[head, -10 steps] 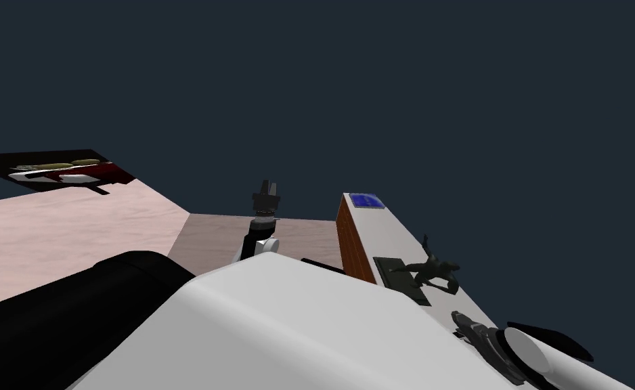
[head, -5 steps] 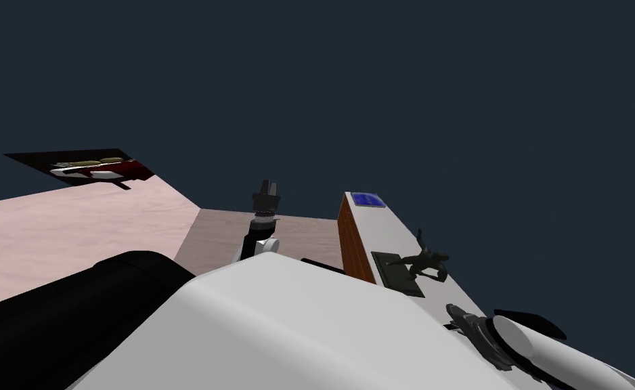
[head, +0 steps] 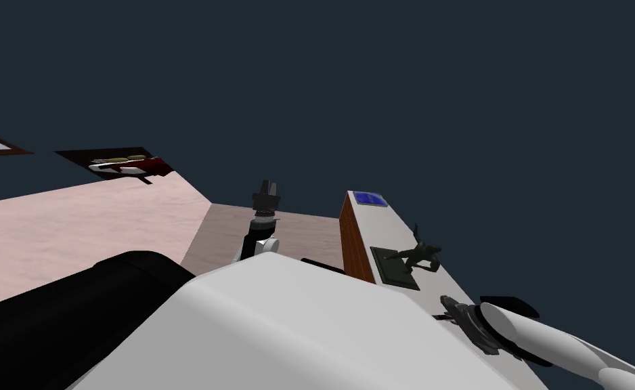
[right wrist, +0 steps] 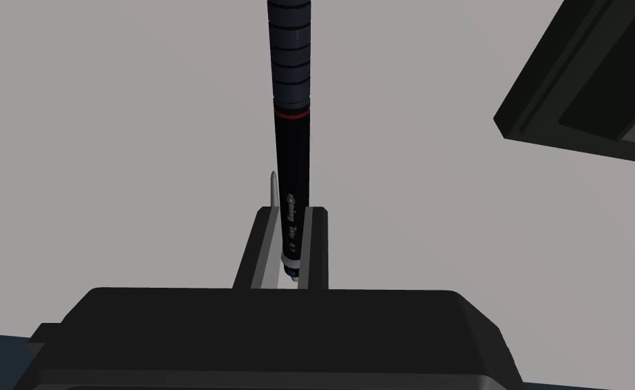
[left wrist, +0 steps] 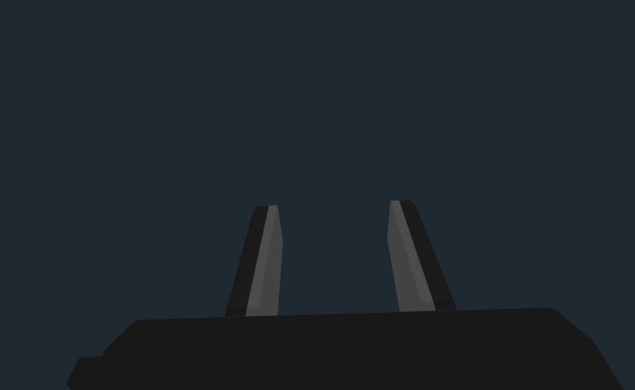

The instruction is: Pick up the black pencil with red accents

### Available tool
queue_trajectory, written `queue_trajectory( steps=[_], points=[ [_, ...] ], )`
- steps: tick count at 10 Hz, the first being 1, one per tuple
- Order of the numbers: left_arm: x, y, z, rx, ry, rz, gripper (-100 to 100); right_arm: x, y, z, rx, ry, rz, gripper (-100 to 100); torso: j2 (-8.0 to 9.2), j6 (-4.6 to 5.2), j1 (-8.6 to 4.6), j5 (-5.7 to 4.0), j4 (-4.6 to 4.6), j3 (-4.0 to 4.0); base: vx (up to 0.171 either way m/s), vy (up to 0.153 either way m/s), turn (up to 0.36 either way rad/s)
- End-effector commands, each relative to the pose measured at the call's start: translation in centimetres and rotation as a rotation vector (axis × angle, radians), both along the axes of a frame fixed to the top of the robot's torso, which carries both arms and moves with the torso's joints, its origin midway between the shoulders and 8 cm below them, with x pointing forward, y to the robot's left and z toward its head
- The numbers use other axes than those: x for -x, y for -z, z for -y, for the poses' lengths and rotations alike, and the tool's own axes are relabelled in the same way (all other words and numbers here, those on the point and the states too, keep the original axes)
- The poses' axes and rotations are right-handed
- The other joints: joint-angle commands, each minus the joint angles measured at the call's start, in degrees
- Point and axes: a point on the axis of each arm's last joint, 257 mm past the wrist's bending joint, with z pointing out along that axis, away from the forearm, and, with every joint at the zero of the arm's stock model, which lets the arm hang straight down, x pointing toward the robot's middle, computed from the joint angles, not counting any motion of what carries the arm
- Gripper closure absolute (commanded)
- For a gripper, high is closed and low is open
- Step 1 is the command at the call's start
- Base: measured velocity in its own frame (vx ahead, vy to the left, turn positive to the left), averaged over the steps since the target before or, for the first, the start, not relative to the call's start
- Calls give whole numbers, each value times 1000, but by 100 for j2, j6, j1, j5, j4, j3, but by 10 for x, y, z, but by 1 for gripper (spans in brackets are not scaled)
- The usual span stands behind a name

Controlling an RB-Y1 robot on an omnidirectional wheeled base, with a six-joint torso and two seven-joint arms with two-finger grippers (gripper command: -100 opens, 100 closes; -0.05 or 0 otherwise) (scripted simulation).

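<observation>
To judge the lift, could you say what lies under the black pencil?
Light grey countertop; the right pincer is shut on the pencil.

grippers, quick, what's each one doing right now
Left gripper: open, holding nothing.
Right gripper: shut on the black pencil, gripping it near one end.
</observation>
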Motion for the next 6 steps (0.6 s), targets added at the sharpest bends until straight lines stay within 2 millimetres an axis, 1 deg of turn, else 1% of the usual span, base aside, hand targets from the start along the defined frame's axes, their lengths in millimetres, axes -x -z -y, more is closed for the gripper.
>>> queue_trajectory(
  steps=[1,2,3,4,5,6],
  points=[
    [0,0,0,0,0,0,0,-7,-3,-2,4,17,-5,100,0,0,0,0,0,0,-80,-14,88],
    [0,0,0,0,0,0,0,-7,-3,-2,3,27,-3,100,-9,-6,7,1,-1,-5,-65,-3,52],
    [0,0,0,0,0,0,0,-14,-6,-4,9,31,-7,100,-15,-1,13,2,-3,-9,-89,-2,100],
    [0,0,0,0,0,0,0,-14,-6,-4,8,44,-5,100,-12,-7,15,2,-2,-7,-78,-13,63],
    [0,0,0,0,0,0,0,-20,-8,-5,14,55,-7,100,-13,-1,12,3,-3,-8,-90,-16,83],
    [0,0,0,0,0,0,0,-20,-8,-5,14,62,-5,100,-11,-4,10,3,-2,-6,-70,-11,61]
  ],
)
